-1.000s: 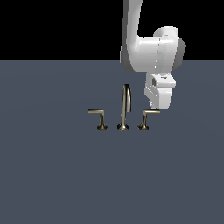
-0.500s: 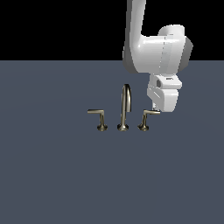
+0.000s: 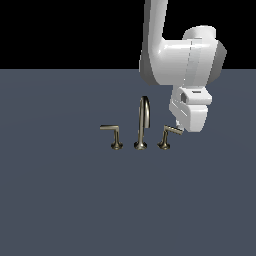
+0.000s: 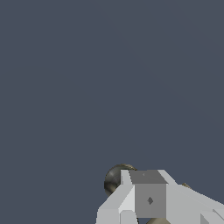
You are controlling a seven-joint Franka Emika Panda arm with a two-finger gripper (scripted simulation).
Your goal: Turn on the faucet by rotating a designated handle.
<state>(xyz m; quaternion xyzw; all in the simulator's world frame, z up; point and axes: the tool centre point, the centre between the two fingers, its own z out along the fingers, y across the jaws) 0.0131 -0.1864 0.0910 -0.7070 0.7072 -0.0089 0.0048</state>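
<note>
Exterior view: the faucet (image 3: 142,125) stands as three small brass pieces in a row on a plain grey-blue floor (image 3: 60,200), against a black backdrop. Its tall arched spout (image 3: 144,117) is in the middle. On the exterior view's left is the twin lever (image 3: 113,134) on an upright post, its flat arm reaching toward that side. On the exterior view's right is the handle (image 3: 167,136), on a slanted post with a flared base, its arm pointing toward the robot. The white arm (image 3: 175,55) comes down from above, and its bulky wrist hangs just right of the handle. The gripper (image 3: 179,128) sits at the tip of the handle's arm, seemingly touching it; the wrist body hides the fingers, so I cannot tell how wide they are.

Wrist view: mostly bare floor. The gripper's (image 4: 148,199) pale blocky body fills the lower edge and covers most of what lies beyond it. A dark, rounded brass piece (image 4: 114,178) peeks out just beside it; which part of the faucet it is cannot be told. The finger spread is not shown here either.
</note>
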